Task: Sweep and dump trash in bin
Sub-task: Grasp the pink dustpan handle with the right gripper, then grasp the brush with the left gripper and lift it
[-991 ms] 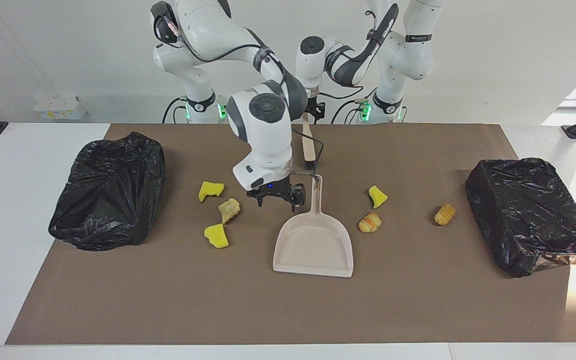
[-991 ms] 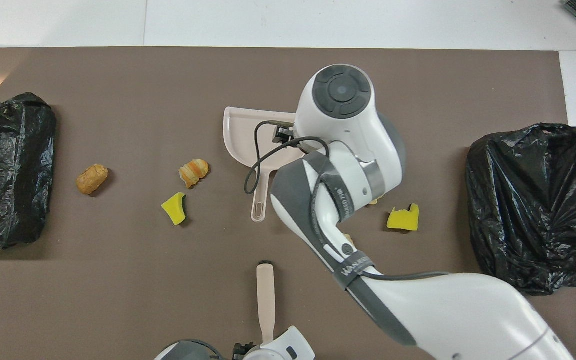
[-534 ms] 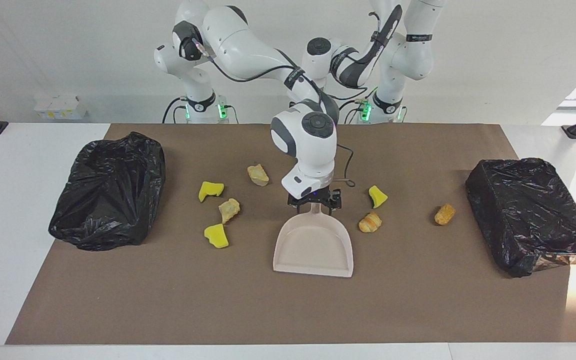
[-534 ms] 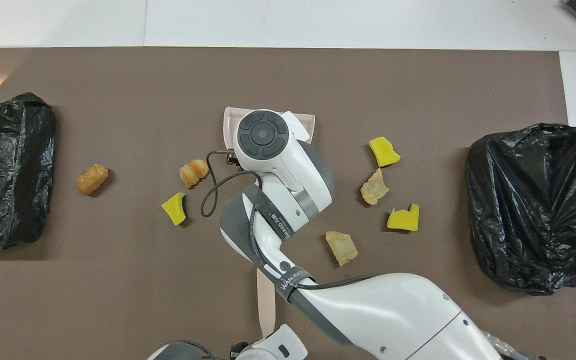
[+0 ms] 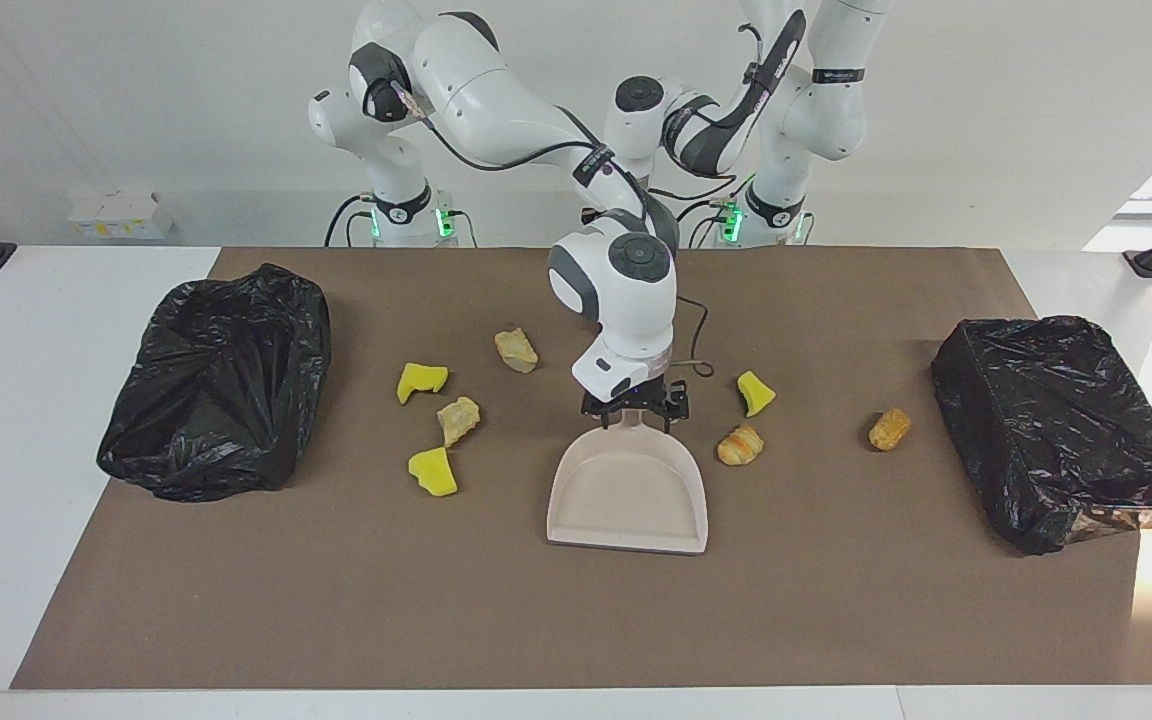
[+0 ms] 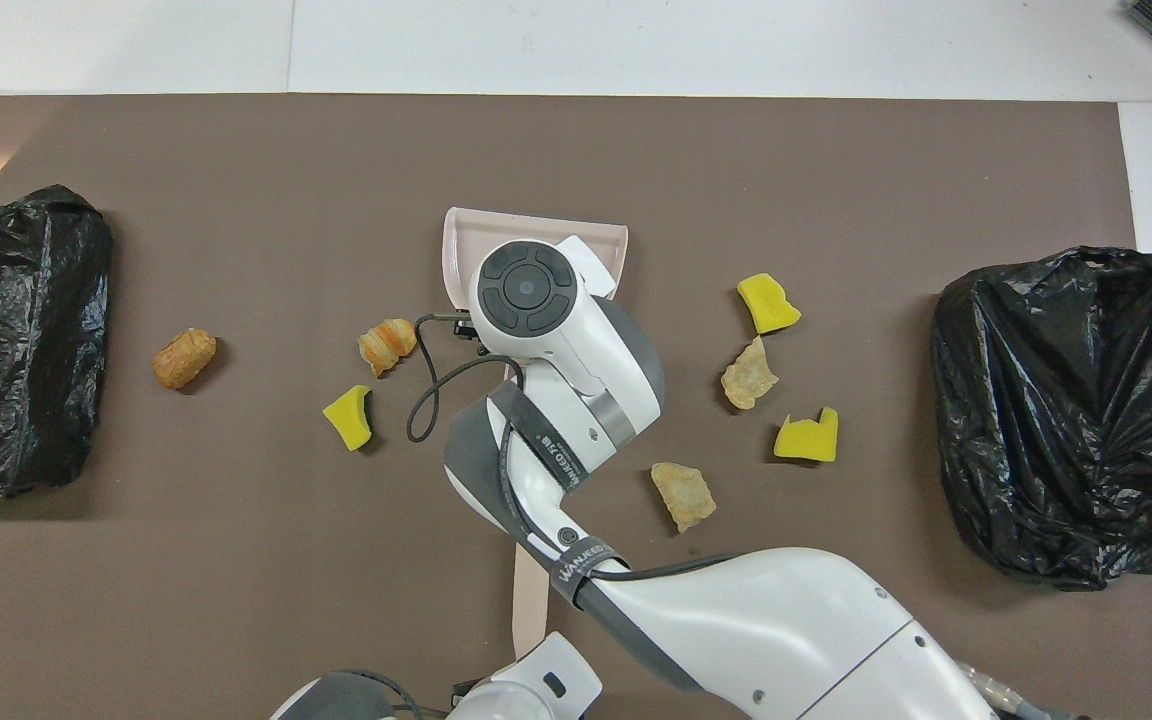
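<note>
Facing view: right gripper (image 5: 634,408) sits low over the beige dustpan's (image 5: 628,500) handle, fingers astride it; whether they pinch it cannot be told. Seven trash lumps (image 5: 433,471) lie scattered on the brown mat (image 5: 576,620), between two black bin bags (image 5: 221,380). Left gripper is hidden.

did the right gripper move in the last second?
Yes. The right gripper went from beside the dustpan handle, toward the right arm's end, to right over the handle, near the croissant.
</note>
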Robot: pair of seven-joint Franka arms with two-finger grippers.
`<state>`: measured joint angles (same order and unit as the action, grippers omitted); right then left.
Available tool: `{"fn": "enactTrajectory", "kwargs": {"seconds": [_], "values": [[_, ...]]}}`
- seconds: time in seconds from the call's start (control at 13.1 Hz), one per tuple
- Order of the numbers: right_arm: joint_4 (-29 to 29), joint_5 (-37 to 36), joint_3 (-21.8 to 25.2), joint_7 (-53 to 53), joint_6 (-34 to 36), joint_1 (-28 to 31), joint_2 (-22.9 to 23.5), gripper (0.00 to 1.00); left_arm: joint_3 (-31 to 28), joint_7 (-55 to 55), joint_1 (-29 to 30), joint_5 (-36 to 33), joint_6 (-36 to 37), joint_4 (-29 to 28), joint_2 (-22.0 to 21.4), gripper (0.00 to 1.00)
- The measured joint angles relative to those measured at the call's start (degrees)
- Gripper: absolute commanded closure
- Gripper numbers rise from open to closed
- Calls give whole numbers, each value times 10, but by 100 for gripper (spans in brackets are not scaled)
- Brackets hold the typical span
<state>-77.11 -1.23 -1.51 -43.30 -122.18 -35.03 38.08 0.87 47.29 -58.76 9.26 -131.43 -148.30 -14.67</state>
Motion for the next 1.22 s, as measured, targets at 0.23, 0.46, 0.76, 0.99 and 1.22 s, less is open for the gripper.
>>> {"fn": "enactTrajectory", "kwargs": {"seconds": [0.23,0.46,0.76,0.99,1.22], "values": [[-1,0,0,0,0,2,-2,16,-2,0,38,-3,95,21,-58,100],[-1,9,1,0,0,8,-4,9,-4,-6,104,-26,185,26,-138,100],[-3,12,0,0,11,2,-18,10,-4,-61,226,-69,196,28,-150,100],[-36,21,-1,-5,9,1,-34,12,-6,-197,352,-77,185,54,-109,100],[-68,35,-1,-5,-11,0,-46,29,-7,-292,442,-77,150,85,-57,100]]}}
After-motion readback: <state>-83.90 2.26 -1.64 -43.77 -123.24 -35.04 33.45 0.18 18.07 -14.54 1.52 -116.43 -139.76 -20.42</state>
